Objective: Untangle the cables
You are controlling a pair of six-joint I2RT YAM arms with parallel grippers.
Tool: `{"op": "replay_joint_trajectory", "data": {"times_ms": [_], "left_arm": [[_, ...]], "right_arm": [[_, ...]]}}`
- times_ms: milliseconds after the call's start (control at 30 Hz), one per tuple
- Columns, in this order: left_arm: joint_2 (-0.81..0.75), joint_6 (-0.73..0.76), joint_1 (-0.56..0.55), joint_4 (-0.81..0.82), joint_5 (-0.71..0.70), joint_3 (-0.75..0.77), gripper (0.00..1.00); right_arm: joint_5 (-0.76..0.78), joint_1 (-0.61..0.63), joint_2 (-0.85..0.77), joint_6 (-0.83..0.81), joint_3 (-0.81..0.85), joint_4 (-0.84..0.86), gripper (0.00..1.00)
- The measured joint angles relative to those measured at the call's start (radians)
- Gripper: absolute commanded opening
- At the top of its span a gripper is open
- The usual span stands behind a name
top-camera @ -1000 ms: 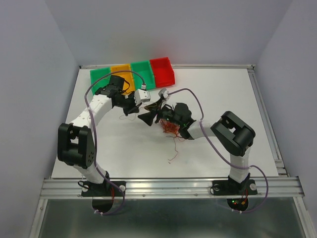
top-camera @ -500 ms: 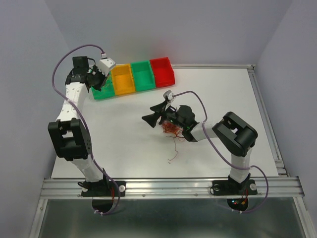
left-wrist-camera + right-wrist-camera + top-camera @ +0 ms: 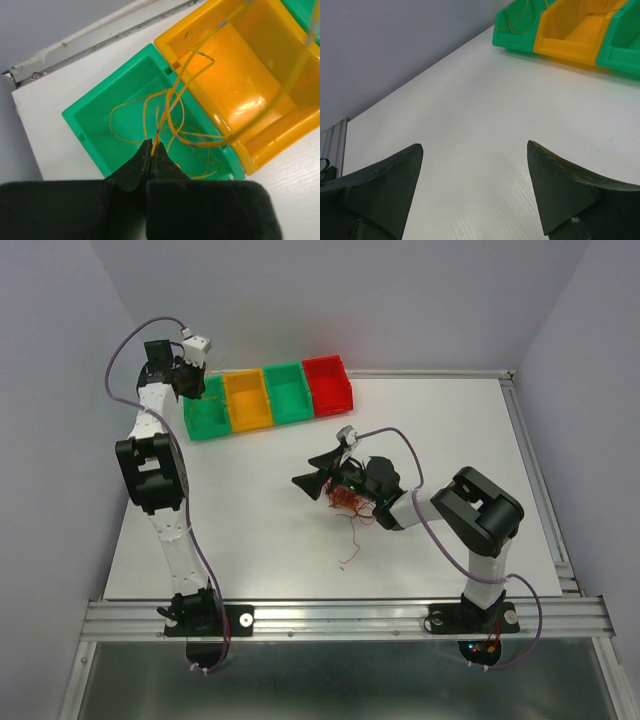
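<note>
Our left tool (image 3: 151, 145) is pinched shut on a yellow wire (image 3: 165, 115) dangling straight into the end green bin (image 3: 90, 130), one loop over the orange bin (image 3: 260, 75) beside it. The right tool (image 3: 474, 146) is open, well off, by the tangle (image 3: 347, 502).

Cables (image 3: 347, 502) lie on the table (image 3: 250, 530), bins (image 3: 290, 392) behind.

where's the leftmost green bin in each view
top external: leftmost green bin ends the bin row, back-left of the table.
left wrist: centre-left, with yellow cables lying in it.
right wrist: at the top edge, just right of centre.
shared landmark: the orange bin right beside it.
</note>
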Motion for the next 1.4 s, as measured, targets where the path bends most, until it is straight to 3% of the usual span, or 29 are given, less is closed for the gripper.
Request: {"op": "replay_joint_trajectory", "data": {"times_ms": [233,633,700,900,967,1133,1400], "left_arm": [[0.201,-0.158,0.0,0.016,-0.01,0.151,0.0],[0.311,-0.238,-0.009,0.01,-0.164,0.165,0.0],[0.311,-0.241,-0.013,0.012,-0.191,0.166,0.06],[0.281,-0.235,-0.019,0.023,-0.248,0.123,0.1],[0.246,-0.225,-0.02,0.018,-0.262,0.094,0.17],[0.156,-0.201,-0.023,0.011,-0.279,0.062,0.44],[0.078,-0.177,-0.027,0.016,-0.297,0.055,0.49]], "right_arm": [[-0.002,-0.015,0.0,0.013,-0.035,0.03,0.89],[-0.026,-0.037,0.0,0.055,-0.07,0.082,0.89],[-0.03,-0.038,0.0,0.063,-0.07,0.085,0.89],[-0.028,-0.045,0.001,0.082,-0.069,0.085,0.85],[-0.023,-0.059,0.005,0.092,-0.058,0.072,0.84],[0.029,-0.097,0.089,0.09,0.14,-0.085,0.87],[0.156,-0.102,0.19,0.046,0.437,-0.383,0.85]]}}
